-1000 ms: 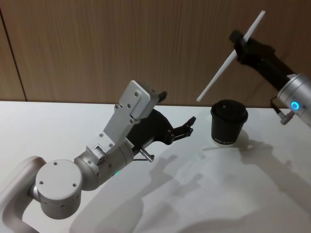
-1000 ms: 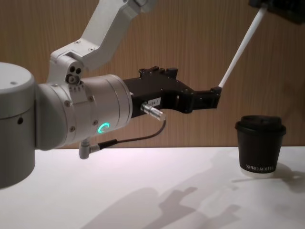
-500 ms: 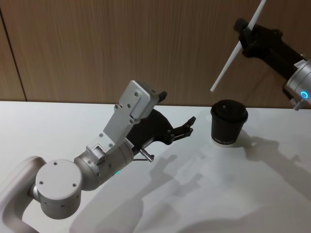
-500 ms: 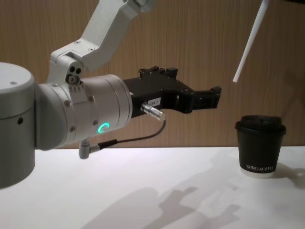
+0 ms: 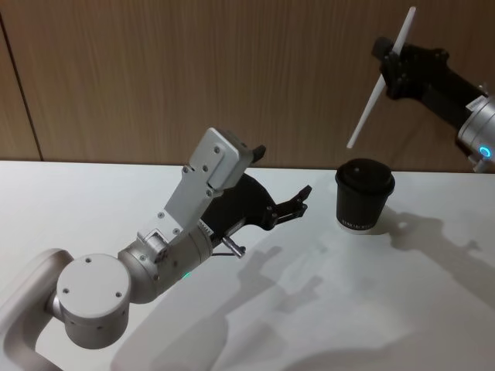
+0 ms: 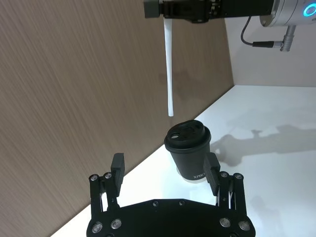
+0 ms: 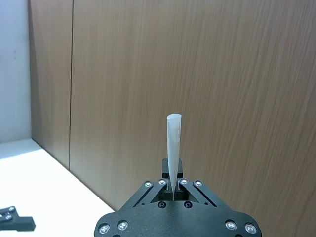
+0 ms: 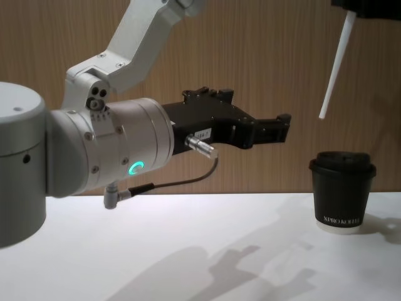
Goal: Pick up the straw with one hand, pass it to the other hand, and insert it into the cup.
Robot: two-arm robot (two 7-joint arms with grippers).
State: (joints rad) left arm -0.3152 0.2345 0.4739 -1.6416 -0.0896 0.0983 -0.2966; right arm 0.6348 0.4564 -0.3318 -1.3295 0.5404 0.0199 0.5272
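The right gripper [image 5: 393,62] clenched the straw [image 5: 380,79] high above the cup [image 5: 363,195], its lower end slanting toward the lid. The left wrist view showed lid holes; the left gripper [image 6: 166,173] hung released.

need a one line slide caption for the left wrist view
Right gripper holds the straw nearly upright above the lidded cup, while the open left gripper waits nearby.

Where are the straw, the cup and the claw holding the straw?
straw [image 5: 378,86], head view, middle of its white shaft.
cup [image 8: 341,195], chest view, its black side wall.
right gripper [image 5: 392,65], head view, where its fingers clamp the straw.
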